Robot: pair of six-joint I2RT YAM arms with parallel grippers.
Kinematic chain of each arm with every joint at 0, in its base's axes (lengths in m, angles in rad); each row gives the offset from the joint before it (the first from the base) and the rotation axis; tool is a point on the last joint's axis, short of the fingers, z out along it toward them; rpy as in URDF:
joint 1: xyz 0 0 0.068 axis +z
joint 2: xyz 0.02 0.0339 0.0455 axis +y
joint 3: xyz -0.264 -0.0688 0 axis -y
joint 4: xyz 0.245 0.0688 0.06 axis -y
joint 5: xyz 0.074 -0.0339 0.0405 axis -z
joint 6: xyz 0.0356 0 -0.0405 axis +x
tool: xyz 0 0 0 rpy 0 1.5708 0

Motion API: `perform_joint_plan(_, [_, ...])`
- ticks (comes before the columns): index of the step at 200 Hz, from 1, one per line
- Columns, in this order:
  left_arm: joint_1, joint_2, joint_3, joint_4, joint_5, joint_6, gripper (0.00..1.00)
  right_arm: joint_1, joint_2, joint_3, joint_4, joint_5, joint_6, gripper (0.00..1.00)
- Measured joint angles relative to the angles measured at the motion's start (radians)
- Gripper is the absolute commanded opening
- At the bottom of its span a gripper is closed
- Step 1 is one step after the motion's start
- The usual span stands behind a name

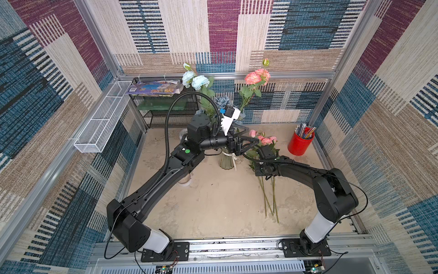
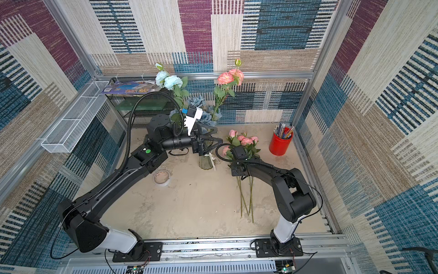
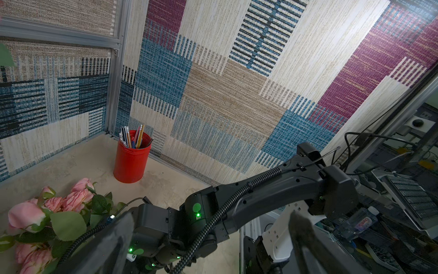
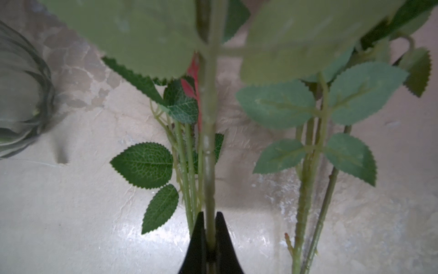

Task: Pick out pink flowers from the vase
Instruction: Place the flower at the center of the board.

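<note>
Laying a pink-flowered green stem (image 4: 208,147) beside the others, pinched in the right gripper (image 4: 210,237); left gripper (image 2: 213,140) wide open by the ribbed glass vase (image 2: 206,162). Next: letting go.

The vase (image 1: 226,162) stands mid-table (image 1: 213,208), with one of the pink flowers (image 1: 257,76) rising from it toward the back wall. To its right, more pink flowers (image 2: 244,141) lie on the table, stems pointing frontward. A pencil cup (image 1: 299,143) stands in the back right corner, a wire shelf (image 1: 163,104) back left.
</note>
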State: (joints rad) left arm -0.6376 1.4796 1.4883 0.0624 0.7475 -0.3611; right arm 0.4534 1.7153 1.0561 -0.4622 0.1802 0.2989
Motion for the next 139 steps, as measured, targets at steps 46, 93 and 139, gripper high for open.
perform_joint_plan(46, [0.0, 0.0, -0.005, 0.0, -0.018, 0.017, 1.0, 0.031, 0.024, -0.001, -0.023, 0.082, 0.006, 0.08])
perform_joint_plan(93, [-0.002, -0.001, -0.008, 0.0, -0.04, 0.019, 1.0, 0.032, 0.009, -0.039, -0.02, 0.095, 0.019, 0.25])
perform_joint_plan(139, [-0.008, -0.006, -0.018, 0.0, -0.092, 0.019, 1.0, 0.03, -0.051, -0.084, 0.019, 0.1, 0.026, 0.7])
